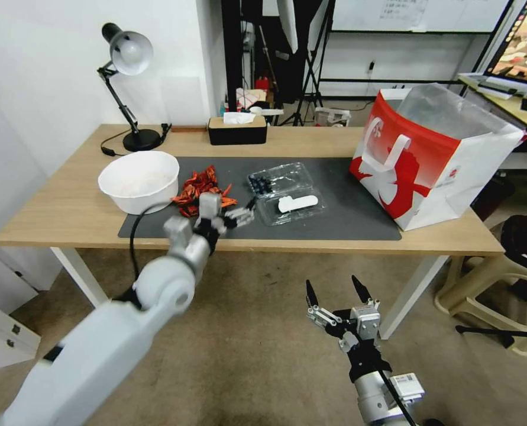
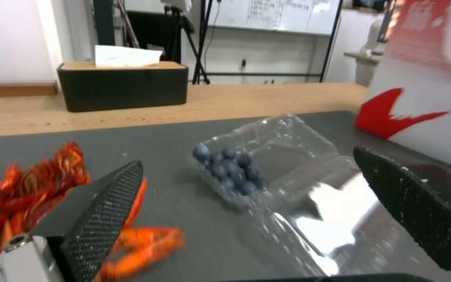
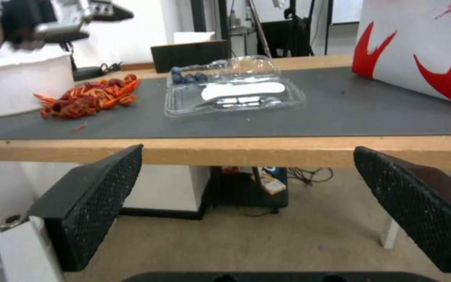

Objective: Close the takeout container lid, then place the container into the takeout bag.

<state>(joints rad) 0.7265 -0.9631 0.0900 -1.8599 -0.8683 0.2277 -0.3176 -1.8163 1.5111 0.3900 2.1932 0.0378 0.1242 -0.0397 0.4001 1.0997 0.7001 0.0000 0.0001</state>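
Observation:
The takeout container (image 1: pixel 273 178) lies open on the dark mat, with blue berries in its far half (image 2: pixel 230 171). The lid (image 1: pixel 294 206), with its white oblong sticker, lies flat on the near side (image 3: pixel 239 94). My left gripper (image 1: pixel 243 216) is open just left of the lid, near the mat's front; its black fingers (image 2: pixel 105 203) frame the container from a little way back. My right gripper (image 1: pixel 334 293) hangs open below and in front of the table edge, facing the container (image 3: pixel 225 70). The red and white takeout bag (image 1: pixel 435 160) stands open at the table's right end.
A white bowl (image 1: pixel 139 180) and a heap of red-orange crayfish (image 1: pixel 201 189) sit left of the container, close beside my left gripper. A black tissue box (image 1: pixel 237 130) and a desk lamp (image 1: pixel 127 89) stand at the back. A chair (image 1: pixel 511 260) is beyond the table's right end.

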